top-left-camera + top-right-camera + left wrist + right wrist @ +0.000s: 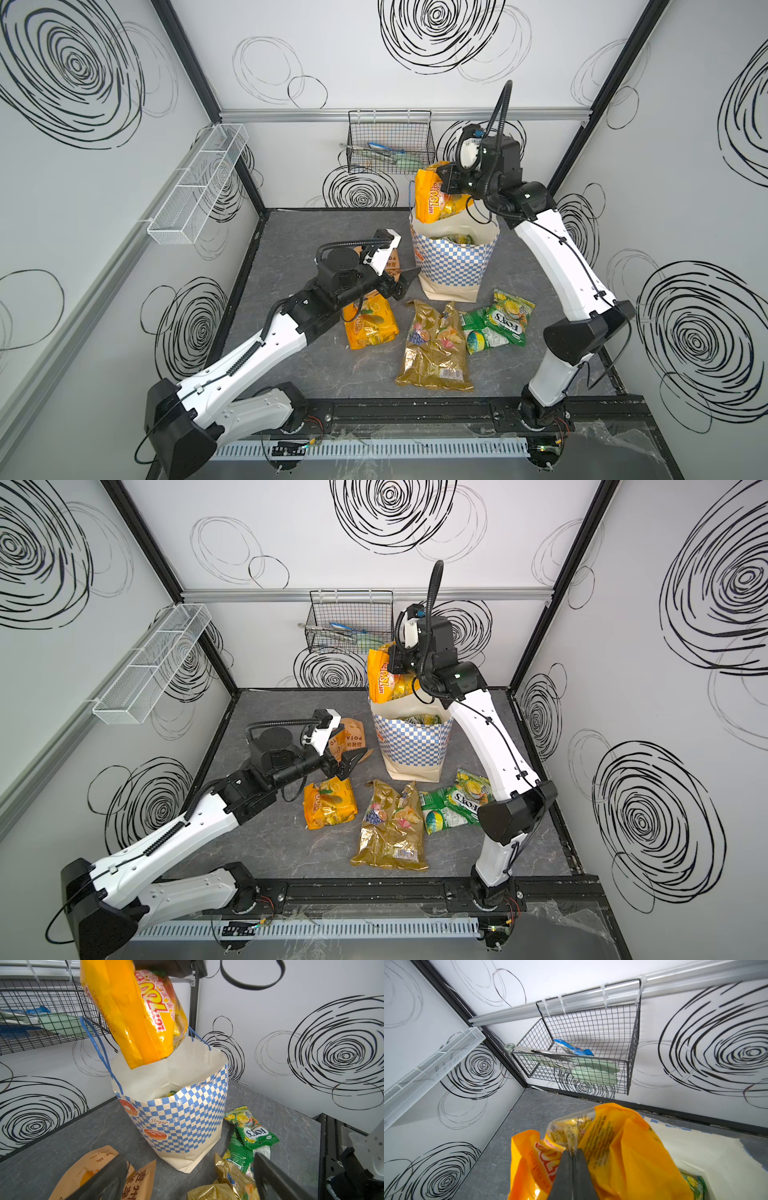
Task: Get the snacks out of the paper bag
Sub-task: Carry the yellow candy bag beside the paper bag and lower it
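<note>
Right wrist view | black wire basket [591, 1028] hangs beyond the jaws, paper bag [695, 1147] gapes beneath them | right gripper [572, 1152] pinched tight on orange packet [629, 1147], hanging over the bag mouth | left gripper [190, 1158] spread wide, empty, facing the bag, gold packet [436, 353] near its jaws

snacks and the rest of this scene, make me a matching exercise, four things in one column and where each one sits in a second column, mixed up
Things
1. raised orange packet
2. gold fruit packet
3. tan potato bag
4. tongs

Places
A. inside the black wire basket on the back wall
B. flat on the table, in front of the paper bag
C. pinched in the right pincer, above the paper bag
D. on the table, left of the paper bag in both top views

Pairs: 1-C, 2-B, 3-D, 4-A
</note>
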Available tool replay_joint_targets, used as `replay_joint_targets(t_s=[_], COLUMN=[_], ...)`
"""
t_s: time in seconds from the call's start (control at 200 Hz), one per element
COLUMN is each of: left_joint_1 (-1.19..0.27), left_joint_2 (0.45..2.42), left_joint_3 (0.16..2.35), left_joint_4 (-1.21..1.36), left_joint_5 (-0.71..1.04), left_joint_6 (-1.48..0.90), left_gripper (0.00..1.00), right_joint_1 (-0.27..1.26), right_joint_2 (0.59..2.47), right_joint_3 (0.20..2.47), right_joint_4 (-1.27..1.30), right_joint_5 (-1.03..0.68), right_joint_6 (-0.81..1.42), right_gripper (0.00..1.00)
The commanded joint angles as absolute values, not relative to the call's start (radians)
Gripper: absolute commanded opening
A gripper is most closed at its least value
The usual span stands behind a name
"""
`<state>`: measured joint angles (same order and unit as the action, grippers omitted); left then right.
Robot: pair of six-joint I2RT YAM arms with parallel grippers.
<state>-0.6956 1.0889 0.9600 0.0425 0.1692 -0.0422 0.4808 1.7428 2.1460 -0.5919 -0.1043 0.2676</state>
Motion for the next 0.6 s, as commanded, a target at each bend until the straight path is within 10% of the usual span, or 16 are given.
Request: replay_joint_targets(t_s=[0.0,0.595], left_joint_1=[-0.695,-0.78], left_joint_2=[1.028,0.929], left_joint_3=[0.922,0.836], left_joint_4=[0.171,0.264], left_joint_5=[0.234,0.241], left_joint_6=[-0.05,0.026], left_gripper=[0.96,0.96], right_joint_1=[0.491,0.474], right_joint_2=[1.639,1.096], right_joint_3=[2.2,1.624], right_joint_4=[-0.489,-0.377], right_joint_5=[-0.102,0.084], right_joint_6=[0.286,0.316], right_gripper=[0.0,0.0])
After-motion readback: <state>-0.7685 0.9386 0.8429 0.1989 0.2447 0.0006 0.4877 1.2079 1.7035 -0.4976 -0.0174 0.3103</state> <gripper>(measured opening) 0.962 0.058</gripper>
